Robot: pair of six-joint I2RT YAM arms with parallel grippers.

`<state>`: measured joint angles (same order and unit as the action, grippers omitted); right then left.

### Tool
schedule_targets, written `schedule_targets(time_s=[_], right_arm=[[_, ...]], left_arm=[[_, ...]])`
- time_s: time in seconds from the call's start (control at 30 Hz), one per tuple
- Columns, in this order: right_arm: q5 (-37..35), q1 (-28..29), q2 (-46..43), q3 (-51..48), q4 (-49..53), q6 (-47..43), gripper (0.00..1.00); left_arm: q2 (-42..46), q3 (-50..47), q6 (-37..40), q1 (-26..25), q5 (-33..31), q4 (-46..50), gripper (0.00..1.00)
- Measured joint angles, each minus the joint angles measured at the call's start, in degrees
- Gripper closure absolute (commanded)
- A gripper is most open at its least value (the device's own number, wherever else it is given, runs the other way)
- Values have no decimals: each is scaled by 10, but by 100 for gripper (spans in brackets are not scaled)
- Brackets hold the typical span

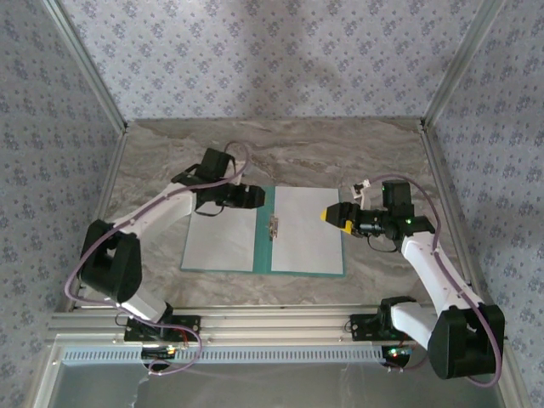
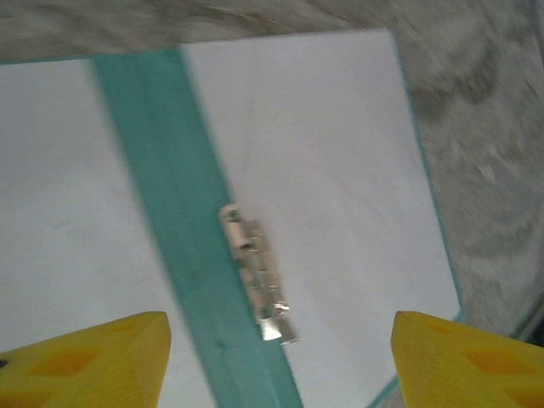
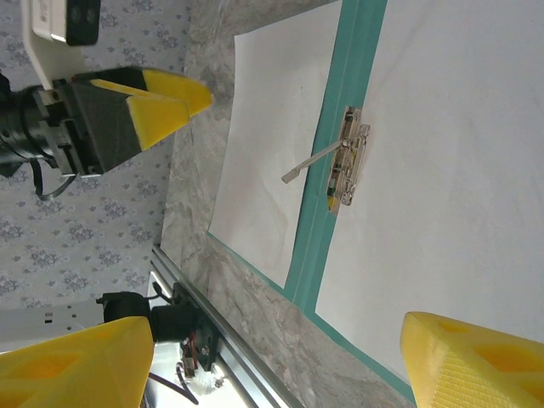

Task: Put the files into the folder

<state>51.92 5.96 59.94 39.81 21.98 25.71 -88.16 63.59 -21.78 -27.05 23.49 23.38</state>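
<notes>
The top camera looks down from high behind, while the wrist cameras sit close, looking forward between the jaws of the left gripper and the right gripper at the clip of the folder just ahead, which all three views share.

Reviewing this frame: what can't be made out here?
Top view: the left hand hides the far inner corner of the left sheet; the clip is too small to read.
Left wrist view: blur smears the clip's detail.
Right wrist view: the frame edge cuts off the right sheet.

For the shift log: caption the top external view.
Open teal folder, a white sheet on each half, metal clip at the fold; left gripper and right gripper open above it.
</notes>
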Motion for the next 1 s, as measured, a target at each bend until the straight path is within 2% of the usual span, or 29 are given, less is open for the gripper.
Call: schedule_targets(time_s=[0.23, 0.37, 0.53, 0.73, 1.0], right_arm=[[0, 0, -7, -3, -17, 16, 22], [-4, 0, -7, -3, -24, 24, 22], [-14, 4, -4, -3, -29, 35, 22], [-17, 16, 23, -2, -30, 45, 23], [-42, 42, 32, 23, -21, 56, 23]], left_arm=[[58, -141, -58, 89, -122, 12, 43], [78, -202, -72, 94, -180, 26, 45], [102, -242, -84, 94, -224, 26, 47], [99, -254, -88, 95, -237, 19, 51], [71, -254, -88, 93, -209, -17, 51]])
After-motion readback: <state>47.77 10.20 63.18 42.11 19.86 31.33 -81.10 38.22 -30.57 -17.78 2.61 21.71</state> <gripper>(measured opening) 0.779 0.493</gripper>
